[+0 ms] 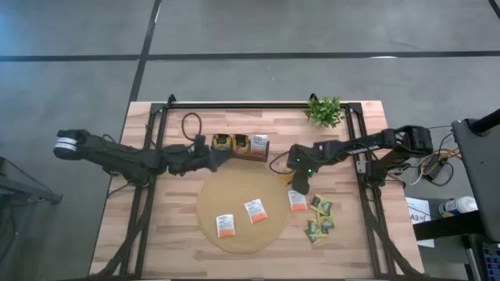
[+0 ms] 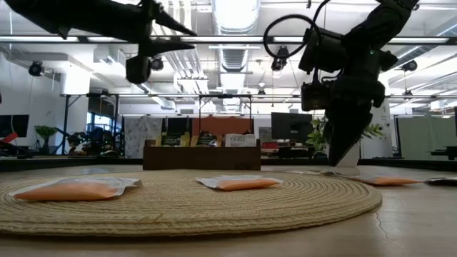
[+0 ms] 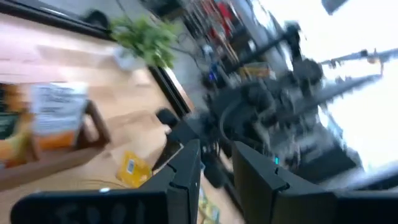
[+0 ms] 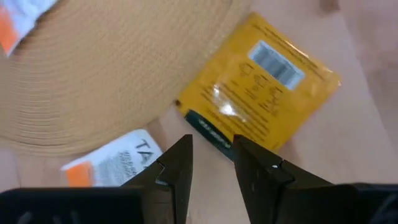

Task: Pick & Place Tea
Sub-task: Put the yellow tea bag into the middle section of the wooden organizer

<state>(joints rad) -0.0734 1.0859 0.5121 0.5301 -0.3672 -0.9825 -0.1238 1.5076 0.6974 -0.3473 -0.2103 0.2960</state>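
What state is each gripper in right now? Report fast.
Left gripper: slightly open, holding nothing.
Right gripper: slightly open, empty, poised just over a flat square yellow tea sachet.

Bright overhead light; left wrist view blurred.

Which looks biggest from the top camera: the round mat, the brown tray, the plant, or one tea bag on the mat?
1. Round mat
2. Brown tray
3. Plant, a little smaller than the tray
4. Tea bag, smallest
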